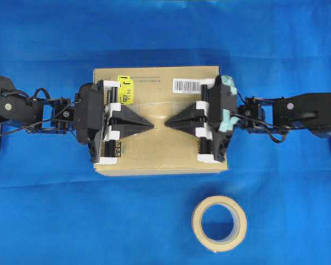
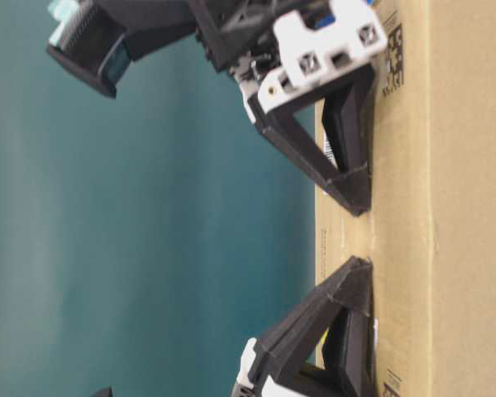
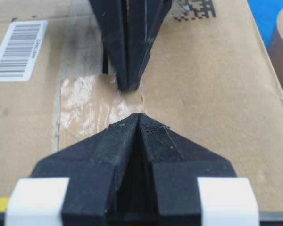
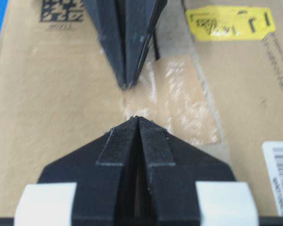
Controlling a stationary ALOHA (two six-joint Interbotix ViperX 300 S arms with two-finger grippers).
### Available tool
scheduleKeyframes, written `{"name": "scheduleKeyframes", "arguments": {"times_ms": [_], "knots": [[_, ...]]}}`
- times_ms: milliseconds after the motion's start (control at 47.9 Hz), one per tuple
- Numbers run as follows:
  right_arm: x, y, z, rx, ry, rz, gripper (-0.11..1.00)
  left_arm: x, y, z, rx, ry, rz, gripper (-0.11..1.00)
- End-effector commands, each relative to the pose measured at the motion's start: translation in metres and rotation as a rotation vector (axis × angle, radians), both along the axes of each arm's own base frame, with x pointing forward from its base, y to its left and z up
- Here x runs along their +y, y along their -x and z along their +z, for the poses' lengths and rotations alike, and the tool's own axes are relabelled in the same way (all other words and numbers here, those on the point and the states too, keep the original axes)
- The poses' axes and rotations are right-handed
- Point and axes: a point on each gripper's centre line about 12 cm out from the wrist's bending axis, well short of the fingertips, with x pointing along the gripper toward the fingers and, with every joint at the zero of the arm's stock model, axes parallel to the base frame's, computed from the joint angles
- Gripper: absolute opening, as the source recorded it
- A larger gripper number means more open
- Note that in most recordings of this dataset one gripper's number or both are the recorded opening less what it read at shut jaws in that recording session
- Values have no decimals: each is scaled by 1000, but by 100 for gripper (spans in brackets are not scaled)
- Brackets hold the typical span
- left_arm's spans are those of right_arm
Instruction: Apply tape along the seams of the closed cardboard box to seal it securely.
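A blue cloth [image 1: 44, 221] is covering the whole surface, and the box [image 1: 154, 160] is sitting in the middle of the overhead frame, flaps closed, so we are seeing nothing of what is inside. A tape roll [image 1: 219, 223] is lying on the cloth at lower right, apart from the box.

We are holding both grippers over the box top, tips facing each other near the centre. The left gripper [image 1: 152, 125] is pressed together on nothing; the right gripper [image 1: 166, 123] is likewise pressed together and empty. The tape [image 3: 92, 106] is lying glossy and wrinkled on the box top, in the left centre of the left wrist frame, just beside both tips. The seam [image 1: 154, 103] is running across the box top, slightly above the tips in the overhead frame.

We are judging the risks thus: the wrinkles suggest the tape is bonding poorly, so pushing on it could crease it further or lift an edge. Dragging the tips sideways could peel it. Pressing hard near the seam could cave the flaps inward.
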Motion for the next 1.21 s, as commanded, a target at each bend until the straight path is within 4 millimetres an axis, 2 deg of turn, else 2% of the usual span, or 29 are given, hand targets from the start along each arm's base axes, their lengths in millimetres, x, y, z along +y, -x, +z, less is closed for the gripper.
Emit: {"name": "scheduleKeyframes", "arguments": {"times_ms": [0,188,271,376,480,647,730,939,1085,1189], "knots": [[13,10,-4,22,-5,31,0,-4,5,3,-6,0,-12,0],[12,22,-5,27,-28,8,0,-6,16,9,-29,22,-13,0],[13,25,4,-2,-27,12,0,-7,20,18,-54,32,-12,0],[12,28,28,-66,-23,18,0,-7,24,37,-106,40,-11,0],[13,37,62,-146,-15,31,0,-6,29,62,-154,45,-12,0],[12,67,116,-228,8,60,0,-2,48,100,-194,49,-6,0],[10,86,130,-243,14,68,0,1,61,110,-199,51,3,0],[9,138,142,-251,6,87,0,8,106,115,-187,67,28,0],[9,166,135,-210,9,107,0,8,136,117,-181,69,25,0],[9,182,122,-169,7,115,0,8,160,115,-188,70,21,0]]}}
